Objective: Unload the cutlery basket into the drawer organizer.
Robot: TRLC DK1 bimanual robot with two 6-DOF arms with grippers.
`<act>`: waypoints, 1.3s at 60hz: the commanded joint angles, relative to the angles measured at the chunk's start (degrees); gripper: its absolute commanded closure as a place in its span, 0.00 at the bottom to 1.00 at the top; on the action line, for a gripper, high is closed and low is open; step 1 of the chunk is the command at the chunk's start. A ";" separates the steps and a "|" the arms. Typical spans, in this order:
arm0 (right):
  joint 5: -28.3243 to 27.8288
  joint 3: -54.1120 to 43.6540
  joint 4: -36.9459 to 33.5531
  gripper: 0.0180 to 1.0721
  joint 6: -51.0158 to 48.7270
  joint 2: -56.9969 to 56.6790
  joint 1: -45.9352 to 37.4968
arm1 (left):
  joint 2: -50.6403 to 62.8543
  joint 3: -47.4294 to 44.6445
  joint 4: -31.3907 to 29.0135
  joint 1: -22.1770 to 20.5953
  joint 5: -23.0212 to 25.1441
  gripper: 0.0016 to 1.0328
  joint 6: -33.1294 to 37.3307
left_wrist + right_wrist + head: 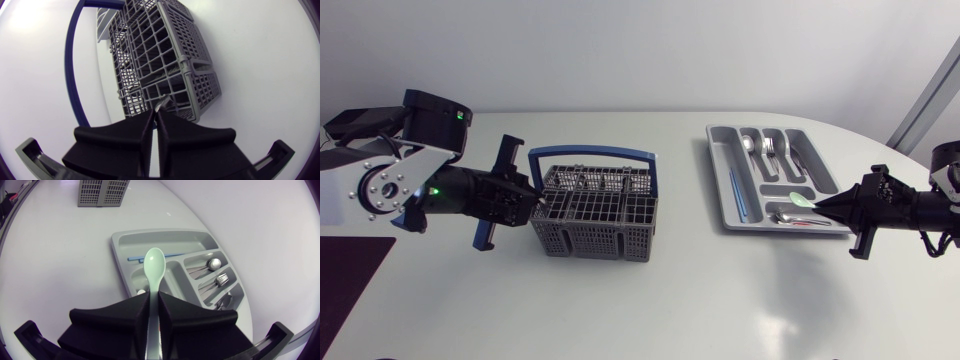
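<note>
**Overhead view of the white table (650,300).** At centre left stands the grey plastic lattice cutlery basket (592,215) with its blue hoop handle. At upper right lies the light grey plastic drawer organizer (716,170), well apart from the basket. Your left arm enters from the left edge, and your left gripper (532,202) sits at the basket's left wall. In the left wrist view a small silvery piece (162,104) shows at the tip of that gripper, against the lattice. You cannot tell whether the gripper has hold of it, but it is closed. Your right arm enters from the right edge. Your right gripper (823,205) is closed to a narrow slit on the handle of a pale green plastic spoon (153,266), pinching it from both sides. The spoon's bowl projects ahead of the gripper, over the broad compartment at the organizer's lower right. The organizer's long slot holds two thin blue sticks (150,257). Its short compartments hold metal spoons (214,263) and a metal fork (223,280).
</note>
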 commanded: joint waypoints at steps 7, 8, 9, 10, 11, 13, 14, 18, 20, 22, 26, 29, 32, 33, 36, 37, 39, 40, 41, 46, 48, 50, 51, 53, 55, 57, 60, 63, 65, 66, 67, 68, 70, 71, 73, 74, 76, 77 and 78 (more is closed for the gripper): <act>3.29 2.75 0.85 0.89 -4.36 5.51 0.85 | -3.39 -0.34 0.47 -0.57 0.85 0.97 -0.96; 3.38 2.92 1.29 0.89 -4.36 5.86 1.03 | -3.74 -0.34 0.47 -0.57 0.94 0.97 -1.05; 3.73 3.10 1.64 0.89 -4.36 6.21 1.12 | -4.01 -0.25 0.47 -0.57 1.02 0.97 -1.14; 4.08 3.19 2.17 0.89 -4.36 6.65 1.29 | -4.18 -0.17 0.47 -0.66 1.02 0.97 -1.32; 4.61 3.28 2.70 0.89 -4.36 7.09 1.56 | -4.45 -0.08 0.47 -0.75 1.02 0.97 -1.49; 5.58 3.19 4.28 0.89 -4.44 7.88 1.99 | -5.06 -0.08 0.47 -0.84 1.02 0.97 -1.75; 5.93 3.10 4.98 0.89 -4.44 8.23 2.17 | -5.33 -0.08 0.47 -0.84 1.11 0.97 -1.75; 7.07 3.19 6.92 0.89 -4.53 9.38 3.05 | -6.56 -0.25 0.47 -0.92 1.20 0.97 -2.46; 8.04 3.10 7.71 0.89 -4.88 9.82 3.58 | -7.08 -0.34 0.47 -1.01 1.20 0.97 -2.81; 8.65 2.75 8.50 0.89 -5.23 9.99 3.93 | -7.61 -0.43 0.47 -1.10 1.20 0.97 -3.07; 9.36 2.31 9.82 0.89 -5.32 10.08 4.72 | -8.84 -0.52 0.56 -1.19 1.20 0.97 -3.51; 9.97 2.31 10.17 0.89 -5.59 10.25 5.16 | -9.54 -0.52 0.65 -1.28 1.29 0.97 -4.04; 10.59 2.31 11.31 0.89 -5.67 10.34 5.33 | -9.98 -0.52 0.73 -1.28 1.29 0.97 -4.39; 10.68 2.40 11.31 0.89 -5.67 10.34 5.51 | -10.16 -0.52 0.73 -1.28 1.29 0.97 -4.39; 10.94 2.66 11.31 0.89 -5.76 10.34 5.60 | -10.69 -0.61 0.82 -1.19 1.29 0.97 -4.83; 11.11 2.66 11.31 0.89 -5.94 10.34 5.69 | -10.77 -0.61 0.82 -1.28 1.29 0.97 -5.01; 11.55 2.66 11.40 0.89 -6.29 10.34 5.77 | -11.13 -0.61 0.82 -1.36 1.29 0.97 -5.27; 11.73 2.57 11.40 0.89 -6.64 10.34 5.86 | -11.48 -0.61 0.82 -1.36 1.29 0.97 -5.53; 11.99 2.48 11.40 0.88 -6.82 10.34 5.86 | -11.65 -0.69 0.82 -1.45 1.29 0.97 -5.71; 13.14 2.13 12.36 0.75 -7.26 10.43 5.95 | -12.44 -0.69 0.82 -1.89 1.29 0.97 -6.59; 13.31 2.05 12.98 0.65 -7.26 10.52 5.95 | -12.80 -0.87 0.91 -2.15 1.29 0.97 -6.76; 13.49 2.05 12.98 0.50 -7.17 10.52 5.86 | -13.15 -1.05 1.00 -2.42 1.29 0.97 -6.85; 13.58 2.13 12.98 0.43 -7.26 10.52 5.86 | -13.32 -1.13 1.00 -2.51 1.29 0.97 -6.94; 13.84 1.96 12.98 0.35 -7.26 10.25 5.86 | -13.76 -1.22 1.09 -2.59 1.29 0.97 -7.29; 13.93 1.69 12.98 0.30 -7.26 9.90 5.77 | -14.38 -1.31 1.09 -2.77 1.29 0.97 -7.56; 13.93 1.43 12.98 0.27 -7.17 9.38 5.60 | -14.82 -1.57 1.09 -2.86 1.11 0.97 -7.64; 13.93 0.81 12.98 0.21 -7.08 8.23 5.33 | -15.78 -1.84 1.00 -3.21 1.02 0.97 -7.73; 13.84 -0.06 12.98 0.17 -6.99 6.83 5.07 | -16.84 -2.19 1.00 -3.30 0.67 0.97 -7.82; 13.75 -0.50 12.98 0.15 -6.99 6.04 4.98 | -17.45 -2.45 1.00 -3.39 0.67 0.97 -7.99; 13.66 -0.77 12.98 0.15 -6.90 5.51 4.89 | -17.89 -2.63 1.09 -3.39 0.59 0.97 -8.08; 13.49 -1.21 12.98 0.14 -6.82 4.89 4.89 | -18.16 -2.72 1.09 -3.39 0.59 0.97 -8.35; 13.40 -1.38 12.98 0.14 -6.73 4.45 4.81 | -18.51 -2.80 1.09 -3.39 0.59 0.97 -8.52; 13.31 -2.00 12.98 0.14 -6.64 3.58 4.72 | -19.04 -3.07 1.17 -3.39 0.59 0.97 -9.05; 13.22 -2.26 12.98 0.14 -6.55 3.14 4.72 | -19.48 -3.33 1.26 -3.30 0.59 0.97 -9.14; 12.96 -2.96 12.98 0.13 -6.20 1.99 4.72 | -20.27 -4.21 2.14 -3.21 0.59 0.97 -9.23; 12.96 -3.32 12.98 0.12 -6.03 1.55 4.72 | -20.53 -4.65 2.67 -3.12 0.59 0.97 -9.31; 12.87 -4.11 12.98 0.12 -5.76 0.50 4.72 | -20.97 -5.18 3.19 -2.86 0.59 0.97 -9.49; 12.78 -4.46 12.98 0.12 -5.67 -0.12 4.72 | -21.32 -5.44 3.19 -2.59 0.59 0.97 -9.58; 12.52 -4.90 12.98 0.12 -5.50 -0.73 4.72 | -21.67 -5.62 3.19 -2.42 0.59 0.97 -9.75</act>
